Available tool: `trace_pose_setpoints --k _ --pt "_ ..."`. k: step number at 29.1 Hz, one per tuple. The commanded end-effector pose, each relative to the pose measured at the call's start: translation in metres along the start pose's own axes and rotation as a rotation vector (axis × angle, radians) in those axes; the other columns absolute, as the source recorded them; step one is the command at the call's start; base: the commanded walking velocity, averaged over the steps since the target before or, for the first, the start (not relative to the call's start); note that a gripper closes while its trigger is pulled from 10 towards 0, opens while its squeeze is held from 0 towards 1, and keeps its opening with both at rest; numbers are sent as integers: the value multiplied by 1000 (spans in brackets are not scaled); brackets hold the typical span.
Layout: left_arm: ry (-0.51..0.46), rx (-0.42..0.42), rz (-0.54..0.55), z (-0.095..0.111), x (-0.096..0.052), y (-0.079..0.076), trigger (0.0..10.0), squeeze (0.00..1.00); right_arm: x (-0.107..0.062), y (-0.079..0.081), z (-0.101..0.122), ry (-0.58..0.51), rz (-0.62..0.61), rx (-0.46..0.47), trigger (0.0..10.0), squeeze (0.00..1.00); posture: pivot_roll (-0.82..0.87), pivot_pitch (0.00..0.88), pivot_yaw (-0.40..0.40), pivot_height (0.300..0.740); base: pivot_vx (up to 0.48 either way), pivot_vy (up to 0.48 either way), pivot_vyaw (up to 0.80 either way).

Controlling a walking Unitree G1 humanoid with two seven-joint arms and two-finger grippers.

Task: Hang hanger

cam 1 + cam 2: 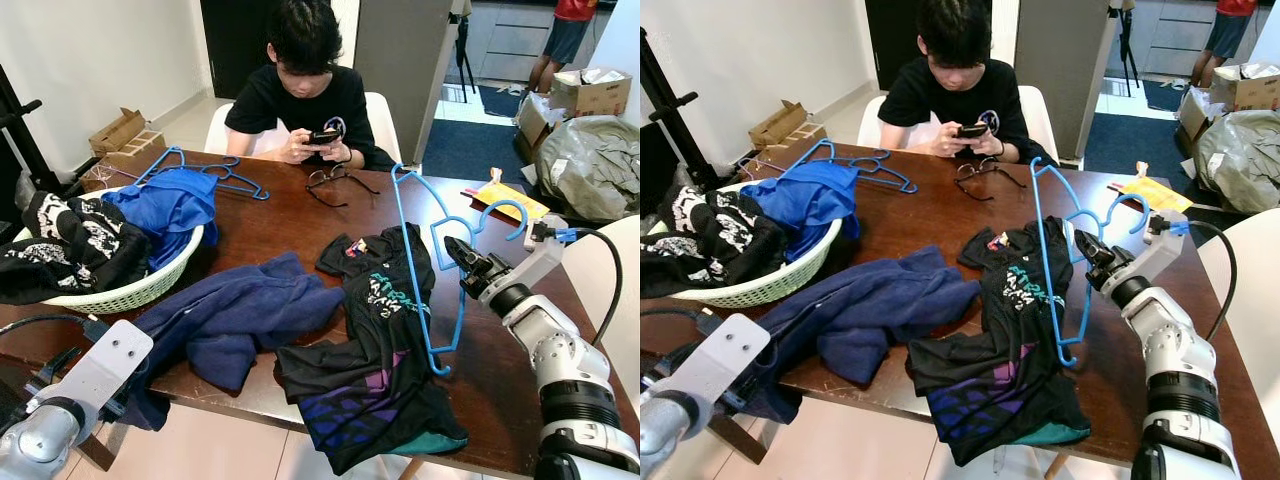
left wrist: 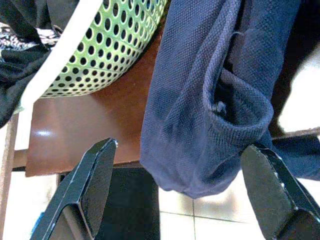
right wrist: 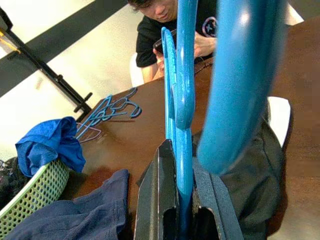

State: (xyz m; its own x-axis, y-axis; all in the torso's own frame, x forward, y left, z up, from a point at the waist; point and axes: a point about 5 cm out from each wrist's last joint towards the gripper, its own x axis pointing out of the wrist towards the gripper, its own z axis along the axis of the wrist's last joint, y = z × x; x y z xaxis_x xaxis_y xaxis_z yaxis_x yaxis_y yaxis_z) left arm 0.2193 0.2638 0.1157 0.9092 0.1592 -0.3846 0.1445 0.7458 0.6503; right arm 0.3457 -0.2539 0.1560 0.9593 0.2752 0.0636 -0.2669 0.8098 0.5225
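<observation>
1. Left eye view: the right claw [image 1: 458, 250] is clamped on a blue hanger [image 1: 420, 262] and holds it up on edge above the brown surface [image 1: 290, 215], its frame over the black printed shirt [image 1: 375, 350]. Taking that shirt as the landmark, a navy garment [image 1: 235, 315] lies just beside it toward the robot's left, and a pale green basket [image 1: 140, 285] heaped with clothes sits further that way. Beyond the shirt lie eyeglasses [image 1: 335, 182], and behind them a seated person [image 1: 300, 95] holds a phone.

2. Right eye view: more blue hangers [image 1: 865, 165] lie on the surface well beyond the shirt, near the basket's far side. The left arm [image 1: 700, 385] hangs low at the surface's near edge.

3. Left wrist view: the left claw [image 2: 180, 192] is spread wide with nothing between its fingers [image 2: 92, 187]; the hanging edge of the navy garment droops between them without touching, the basket just beside it.

4. Right wrist view: the right claw's fingers [image 3: 159, 200] are pressed tight on the hanger's thin blue bar, which rises straight up from them, with the shirt below.
</observation>
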Motion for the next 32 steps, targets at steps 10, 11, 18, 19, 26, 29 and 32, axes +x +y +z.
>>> trace_pose_setpoints --k 10,11,18,19,26,29,32 --pt "-46 -28 19 -2 8 0 0 0 -4 -6 3 -23 -27 -3 10000 0 38 0 -26 735 0 0 0" --pt "-49 -29 20 -2 9 0 0 0 -4 -6 3 -23 -28 -4 10000 0 37 0 -27 735 0 0 0" --pt "-63 -39 27 -3 9 0 0 0 -4 -7 4 -23 -32 -9 10000 0 36 0 -28 735 0 0 0" --pt "-63 -39 27 -3 9 0 0 0 -4 -7 4 -23 -32 -9 10000 0 36 0 -28 735 0 0 0" --pt "-81 -105 60 -3 9 4 10000 1000 -4 -8 5 -20 -36 -16 10000 0 35 0 -32 735 0 0 0" --pt "-79 -109 71 -4 9 6 10000 1000 -4 -8 5 -19 -36 -17 10000 0 34 0 -33 735 0 0 0" --pt "-75 -111 76 -4 10 6 10000 1000 -4 -7 5 -19 -35 -18 10000 0 34 0 -34 735 0 0 0"
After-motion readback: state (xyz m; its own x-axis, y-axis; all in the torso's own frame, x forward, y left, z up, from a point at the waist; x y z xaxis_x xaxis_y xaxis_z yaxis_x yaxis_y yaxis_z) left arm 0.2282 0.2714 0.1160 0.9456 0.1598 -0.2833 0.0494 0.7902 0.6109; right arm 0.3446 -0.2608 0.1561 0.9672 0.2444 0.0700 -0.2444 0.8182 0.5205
